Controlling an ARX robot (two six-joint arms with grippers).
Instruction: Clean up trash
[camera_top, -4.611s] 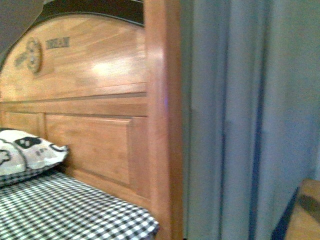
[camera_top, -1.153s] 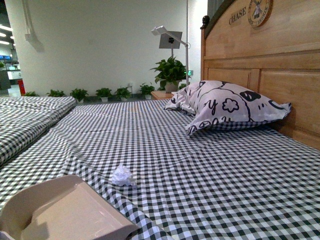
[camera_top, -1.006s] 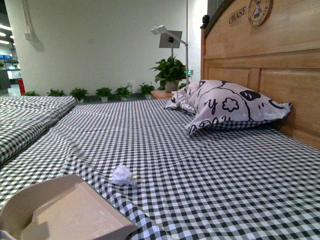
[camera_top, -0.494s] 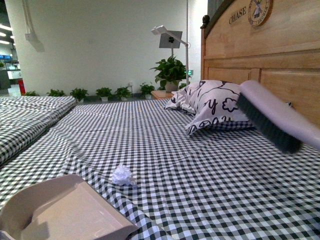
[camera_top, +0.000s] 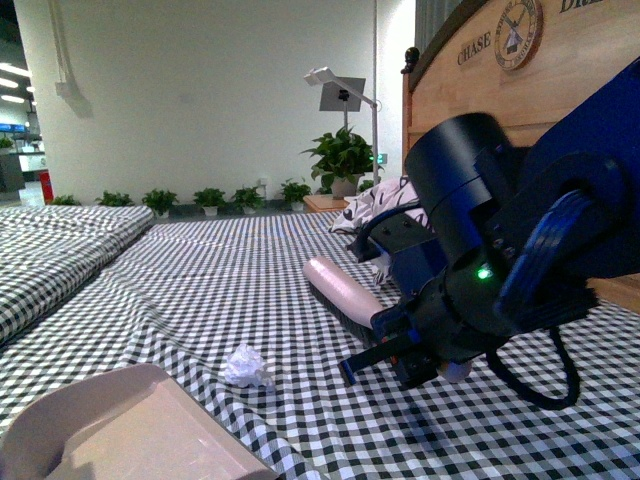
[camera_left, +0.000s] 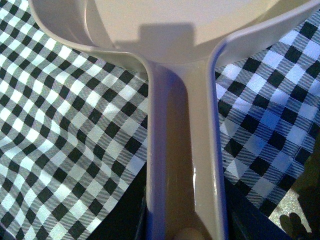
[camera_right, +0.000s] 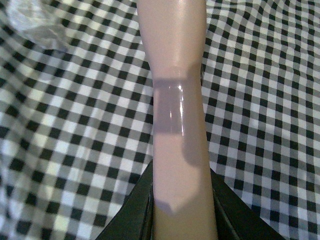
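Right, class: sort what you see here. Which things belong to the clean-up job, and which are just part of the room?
Part of the job:
- crumpled paper ball
- dustpan, handle held at the left wrist
- brush, handle held at the right wrist

Just lying about:
- doodle pillow
- headboard
- checked sheet
- potted plants
- lamp

The trash (camera_top: 246, 366) is a small crumpled ball of white paper, creased and uneven, lying loose on the checked bedsheet at the near left of the scene. In the right wrist view it (camera_right: 36, 22) shows only as a pale, blurred lump at the edge.
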